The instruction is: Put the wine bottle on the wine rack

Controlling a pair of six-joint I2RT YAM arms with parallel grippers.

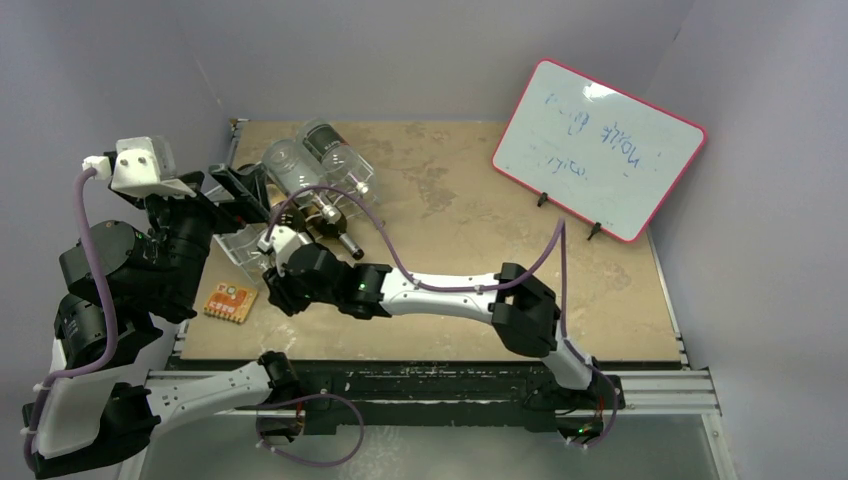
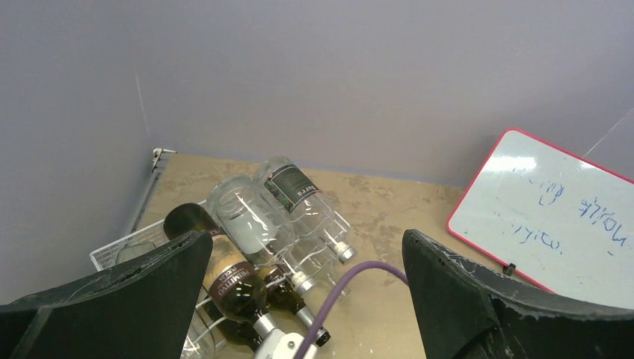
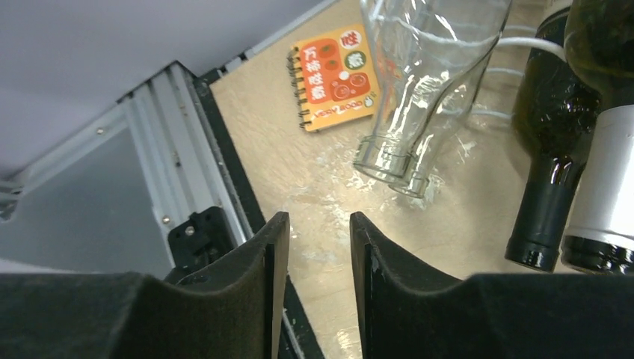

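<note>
The white wire wine rack (image 2: 112,250) stands at the table's back left (image 1: 232,243). A dark wine bottle (image 2: 228,288) with a brown label and a pale capsule lies on it, over another dark bottle (image 2: 288,295). Two clear bottles (image 2: 247,221) lie on top. My right gripper (image 3: 319,218) sits low in front of the bottle necks (image 1: 275,298). Its jaws stand a narrow gap apart, with only bare table between them. The dark necks (image 3: 549,202) are to its right. My left gripper (image 2: 304,239) hangs wide open above the rack and holds nothing.
An orange spiral notebook (image 1: 230,302) lies near the table's front left edge, just ahead of the right gripper (image 3: 336,75). A red-framed whiteboard (image 1: 598,150) leans at the back right. A purple cable (image 2: 351,280) arcs over the bottles. Grey walls enclose the table.
</note>
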